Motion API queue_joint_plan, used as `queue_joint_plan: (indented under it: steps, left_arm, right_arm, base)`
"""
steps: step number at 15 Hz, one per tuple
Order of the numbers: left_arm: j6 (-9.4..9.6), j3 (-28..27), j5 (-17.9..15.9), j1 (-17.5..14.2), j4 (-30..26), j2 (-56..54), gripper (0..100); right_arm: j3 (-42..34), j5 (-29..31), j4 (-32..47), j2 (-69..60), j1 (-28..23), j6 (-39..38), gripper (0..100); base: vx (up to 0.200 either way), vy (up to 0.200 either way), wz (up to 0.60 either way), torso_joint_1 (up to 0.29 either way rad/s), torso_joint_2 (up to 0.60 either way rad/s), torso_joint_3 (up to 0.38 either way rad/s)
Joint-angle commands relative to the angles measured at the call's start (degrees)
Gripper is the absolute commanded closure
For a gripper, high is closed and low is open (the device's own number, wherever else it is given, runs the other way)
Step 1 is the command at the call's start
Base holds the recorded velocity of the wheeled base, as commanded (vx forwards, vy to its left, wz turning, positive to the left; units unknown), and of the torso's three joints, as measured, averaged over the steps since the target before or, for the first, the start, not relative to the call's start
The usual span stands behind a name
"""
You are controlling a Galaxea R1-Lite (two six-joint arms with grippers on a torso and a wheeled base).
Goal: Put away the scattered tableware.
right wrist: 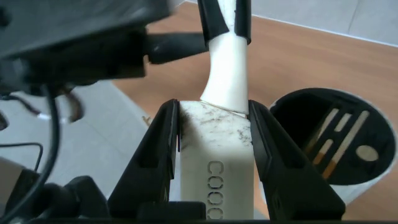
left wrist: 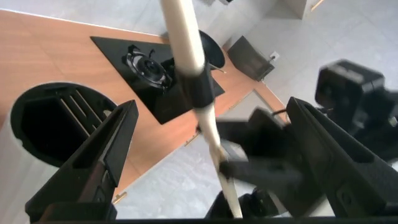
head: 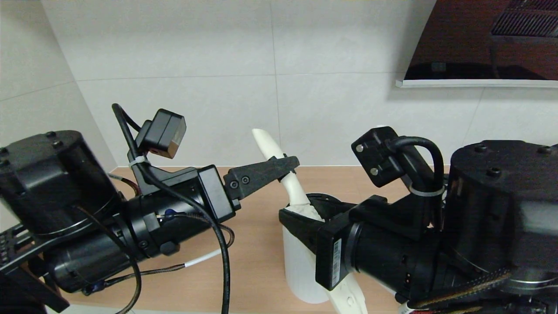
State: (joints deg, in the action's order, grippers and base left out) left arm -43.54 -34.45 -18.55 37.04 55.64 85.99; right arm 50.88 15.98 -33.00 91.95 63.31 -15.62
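Observation:
A long white spatula [head: 291, 185] stands tilted above a white cylindrical utensil holder [head: 300, 266]. My right gripper [head: 301, 214] is shut on its wide, speckled part [right wrist: 216, 140], with a finger pressed on each side. My left gripper [head: 285, 168] is higher up, at the thin handle [left wrist: 185, 43]. Its fingers [left wrist: 93, 162] stand wide apart, and the handle runs between them without touching them. A black band [left wrist: 199, 87] rings the handle there. The holder's dark opening [right wrist: 339, 140] lies just beside the spatula and has several slim slots inside.
The holder stands on a wooden counter [head: 257, 257] against a white tiled wall [head: 218, 65]. A black cooktop [left wrist: 149, 68] is set into the counter farther off. A dark range hood [head: 479, 43] hangs at the upper right.

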Motion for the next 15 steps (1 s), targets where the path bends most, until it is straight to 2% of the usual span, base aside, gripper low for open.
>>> queue_joint_plan:
  steps: [1, 13, 14, 15]
  left_arm:
    - [0.04, 0.00, 0.98, 0.41, 0.79, 1.37, 0]
    - [0.04, 0.09, 1.24, 0.76, 0.96, 1.99, 0]
    - [0.04, 0.09, 1.24, 0.76, 0.96, 2.07, 100]
    - [0.04, 0.09, 1.24, 0.76, 0.96, 2.16, 100]
  right_arm:
    - [0.01, 0.01, -0.05, 0.77, 0.50, -0.03, 100]
    - [-0.43, 0.01, -0.05, 0.77, 2.70, -0.12, 100]
    - [-0.43, 0.01, -0.05, 0.77, 2.79, -0.12, 100]
    - [-0.43, 0.10, -0.05, 0.77, 2.79, -0.12, 100]
  base:
    - [0.000, 0.000, 0.00, 0.000, 0.00, 0.000]
    - [0.000, 0.000, 0.00, 0.000, 0.00, 0.000]
    - [0.000, 0.000, 0.00, 0.000, 0.00, 0.000]
    - [0.000, 0.000, 0.00, 0.000, 0.00, 0.000]
